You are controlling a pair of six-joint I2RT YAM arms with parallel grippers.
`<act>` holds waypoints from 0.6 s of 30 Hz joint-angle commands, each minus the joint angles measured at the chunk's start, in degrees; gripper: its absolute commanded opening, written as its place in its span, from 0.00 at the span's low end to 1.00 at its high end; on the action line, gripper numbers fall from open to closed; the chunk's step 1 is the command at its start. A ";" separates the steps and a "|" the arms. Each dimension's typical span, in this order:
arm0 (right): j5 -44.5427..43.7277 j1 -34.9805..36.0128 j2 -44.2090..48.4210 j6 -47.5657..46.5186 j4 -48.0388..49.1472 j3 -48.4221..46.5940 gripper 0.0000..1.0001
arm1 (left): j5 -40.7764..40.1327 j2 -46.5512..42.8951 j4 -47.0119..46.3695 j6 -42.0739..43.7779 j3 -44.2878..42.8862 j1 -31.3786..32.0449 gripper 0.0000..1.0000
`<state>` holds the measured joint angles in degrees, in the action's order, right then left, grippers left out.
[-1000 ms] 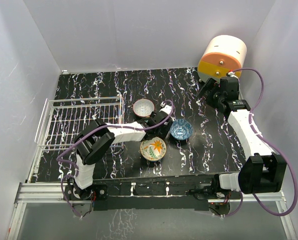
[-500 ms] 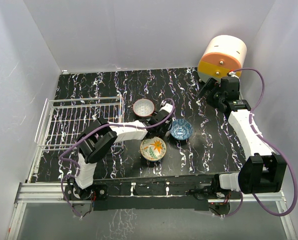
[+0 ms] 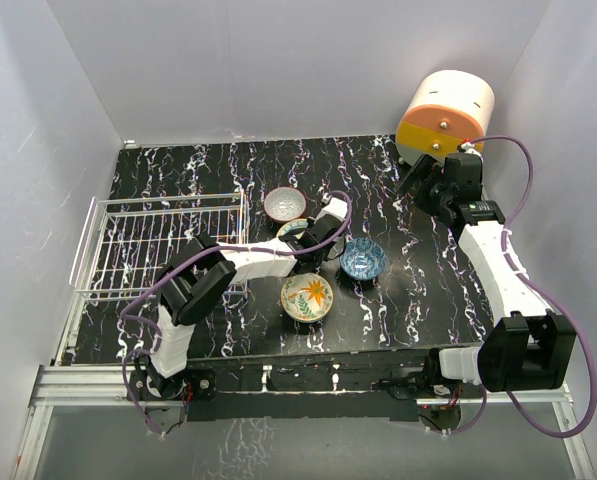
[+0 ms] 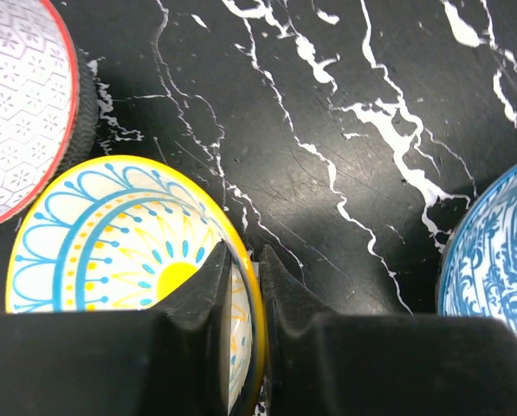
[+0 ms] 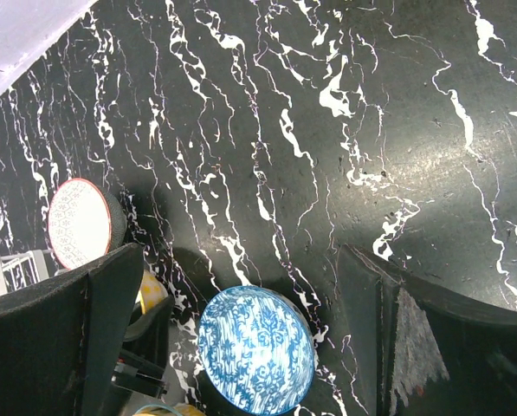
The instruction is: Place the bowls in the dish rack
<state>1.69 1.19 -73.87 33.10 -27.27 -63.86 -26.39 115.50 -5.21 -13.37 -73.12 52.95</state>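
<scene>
My left gripper [image 4: 243, 290] is shut on the rim of the cream-yellow bowl with teal pattern [image 4: 111, 234], one finger inside and one outside. From above, that bowl [image 3: 294, 230] sits mid-table under the left gripper [image 3: 311, 241]. The grey-white bowl [image 3: 285, 204] stands just behind it, touching or nearly touching it [image 4: 20, 104]. The blue-white bowl [image 3: 362, 259] lies to the right [image 5: 256, 349], and the flowered bowl [image 3: 307, 297] nearer the front. The white wire dish rack [image 3: 158, 240] holds no bowl at the left. My right gripper [image 3: 419, 186] hangs open, high above the table at the back right.
An orange-and-cream round drawer unit [image 3: 445, 115] stands in the back right corner, close behind the right arm. White walls enclose the black marble table [image 3: 198, 170] on three sides. The rack's right wall [image 3: 243, 215] rises just left of the grey-white bowl.
The left jaws have closed onto the cream-yellow bowl's rim. The grey-white bowl has shifted slightly toward the back. The right arm has barely moved.
</scene>
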 commanded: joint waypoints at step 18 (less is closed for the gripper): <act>-0.22 -0.58 3.37 0.82 2.77 0.50 0.98 | 5.87 -15.07 14.76 -6.76 -2.72 0.78 0.00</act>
<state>1.72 0.99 -73.06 33.39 -27.16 -63.81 -22.39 109.67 5.63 -18.59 -73.43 53.19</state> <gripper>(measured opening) 0.983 0.111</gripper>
